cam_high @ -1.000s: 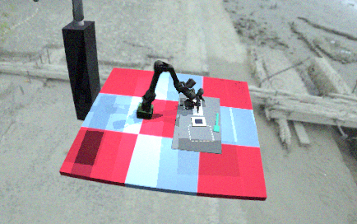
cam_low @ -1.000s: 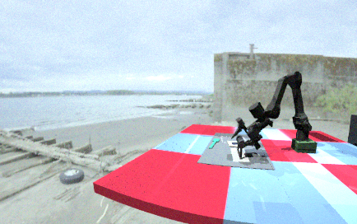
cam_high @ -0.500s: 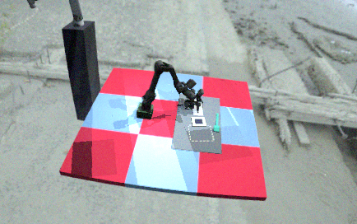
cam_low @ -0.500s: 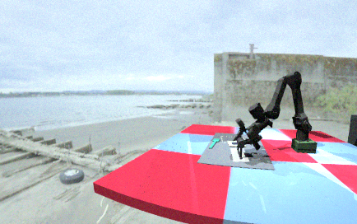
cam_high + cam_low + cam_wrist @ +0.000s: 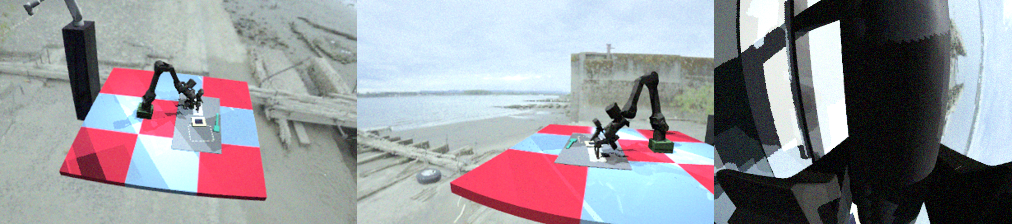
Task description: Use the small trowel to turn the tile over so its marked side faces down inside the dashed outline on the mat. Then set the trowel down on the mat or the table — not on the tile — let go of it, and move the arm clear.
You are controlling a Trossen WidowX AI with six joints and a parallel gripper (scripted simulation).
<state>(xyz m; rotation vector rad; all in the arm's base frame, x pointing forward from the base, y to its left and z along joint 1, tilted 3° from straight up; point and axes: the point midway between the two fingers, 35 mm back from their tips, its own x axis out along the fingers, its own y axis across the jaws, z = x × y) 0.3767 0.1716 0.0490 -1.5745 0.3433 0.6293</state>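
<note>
My gripper [image 5: 198, 102] [image 5: 599, 142] [image 5: 883, 137] is low over the far part of the grey mat [image 5: 181, 142] [image 5: 567, 158]. It is shut on the thick black handle of the trowel [image 5: 894, 100], which lies between the fingers in the wrist view. The arm largely hides the trowel in the top and exterior views. A white flat piece [image 5: 198, 110] [image 5: 826, 75] shows below the gripper; I cannot tell if it is the blade. The cream tile [image 5: 198, 121] lies flat, its dark square up, between that piece and the dashed outline [image 5: 201, 141], mostly or wholly outside the outline.
A teal tool [image 5: 216, 123] [image 5: 571, 143] lies at the mat's side, right of the tile in the top view. The arm's green base [image 5: 145, 110] [image 5: 660, 146] stands on the red and blue table [image 5: 230, 173] [image 5: 530, 177]. A black pillar [image 5: 81, 70] stands beyond the table edge.
</note>
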